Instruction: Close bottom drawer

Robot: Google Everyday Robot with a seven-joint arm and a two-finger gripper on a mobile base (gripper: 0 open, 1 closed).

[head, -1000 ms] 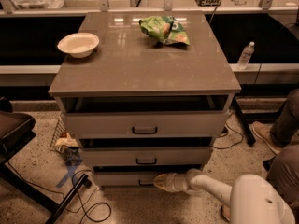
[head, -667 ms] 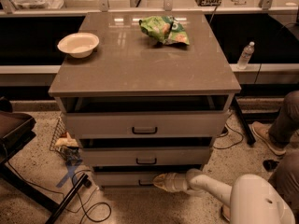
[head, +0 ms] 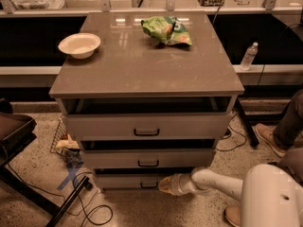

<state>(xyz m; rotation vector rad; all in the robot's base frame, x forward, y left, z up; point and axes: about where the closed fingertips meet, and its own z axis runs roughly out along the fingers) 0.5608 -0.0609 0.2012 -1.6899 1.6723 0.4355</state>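
Note:
The bottom drawer (head: 128, 181) is the lowest of three pale-grey fronts on the grey cabinet. Its small black bar handle (head: 148, 186) shows at the middle of the front. A dark gap lies above the front, so the drawer stands slightly out. My gripper (head: 164, 185) is at the end of the white arm (head: 218, 183) that reaches in from the lower right. It is at the drawer front, just right of the handle and touching or nearly touching it.
The top drawer (head: 147, 126) and middle drawer (head: 147, 159) also stand out a little. A white bowl (head: 79, 45) and a green chip bag (head: 166, 30) lie on the cabinet top. A water bottle (head: 248, 56), a person's foot (head: 268, 137), floor cables (head: 90, 207) and a black frame (head: 28, 193) surround it.

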